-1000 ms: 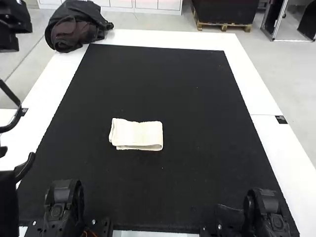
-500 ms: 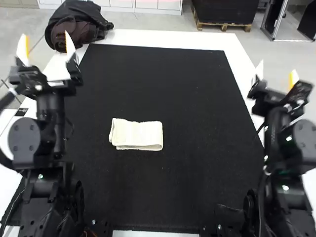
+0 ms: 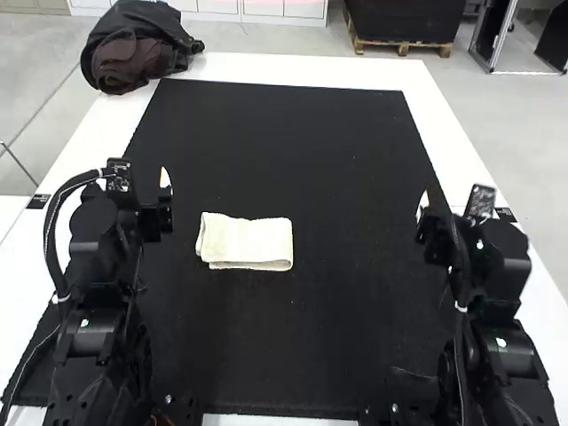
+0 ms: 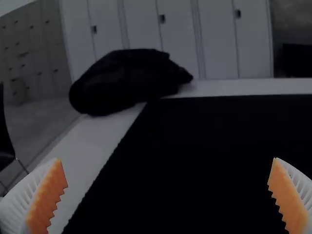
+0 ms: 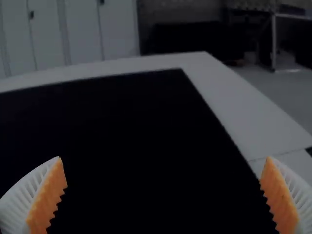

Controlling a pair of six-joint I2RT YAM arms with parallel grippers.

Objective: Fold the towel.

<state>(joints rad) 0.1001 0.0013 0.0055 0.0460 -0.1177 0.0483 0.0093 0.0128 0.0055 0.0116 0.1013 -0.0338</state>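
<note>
The left gripper (image 4: 166,159) is spread wide, empty; so is the right gripper (image 5: 164,158), likely because the folding looks done and nothing needs gripping. Between them, nearer the left, the towel (image 3: 245,241) lies folded into a small oblong on the black mat (image 3: 346,169), probably left flat to keep its creases. A dark bundle (image 3: 138,49) sits at the table's (image 3: 293,69) far left corner, presumably out of the way.

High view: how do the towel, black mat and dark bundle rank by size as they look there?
1. Black mat, by far
2. Dark bundle, though it lies farther off
3. Towel, lying folded
</note>
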